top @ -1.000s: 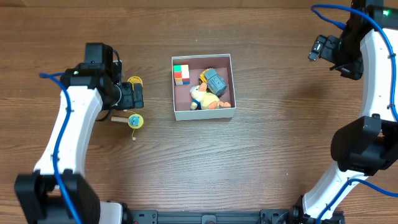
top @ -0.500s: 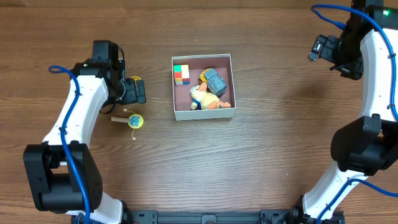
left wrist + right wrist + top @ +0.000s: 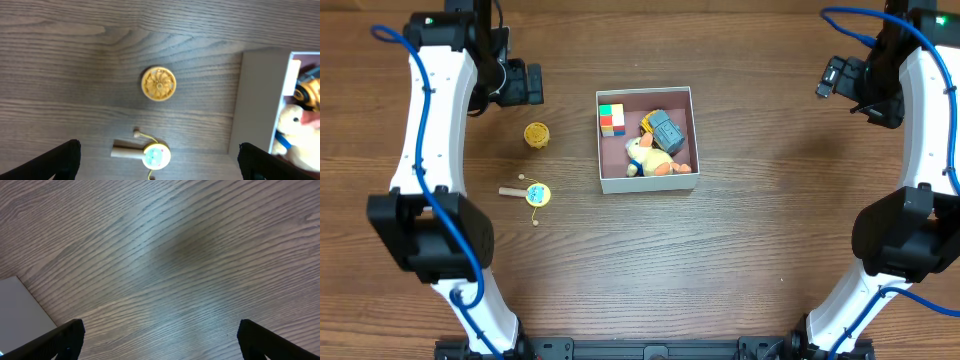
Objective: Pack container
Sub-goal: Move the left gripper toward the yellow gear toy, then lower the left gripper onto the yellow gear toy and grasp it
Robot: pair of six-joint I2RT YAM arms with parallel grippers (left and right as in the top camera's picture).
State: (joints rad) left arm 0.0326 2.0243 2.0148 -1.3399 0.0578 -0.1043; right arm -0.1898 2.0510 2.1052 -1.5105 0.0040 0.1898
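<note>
The container, a square white-walled box, stands mid-table and holds a coloured cube, a grey toy and a pale plush duck. Left of it on the wood lie a yellow round disc and a small yellow hand drum with a wooden handle. My left gripper hangs open behind the disc, holding nothing. Its wrist view looks down on the disc, the drum and the container's wall. At the far right, my right gripper is open over bare wood.
In the right wrist view, a white corner of the container shows at the lower left beyond the left finger. The table is dark brown wood. Both arm bases stand at the near edge.
My left arm has pulled back from the yellow disc toward the far side of the table, uncovering the disc. The right arm and the container have not moved.
</note>
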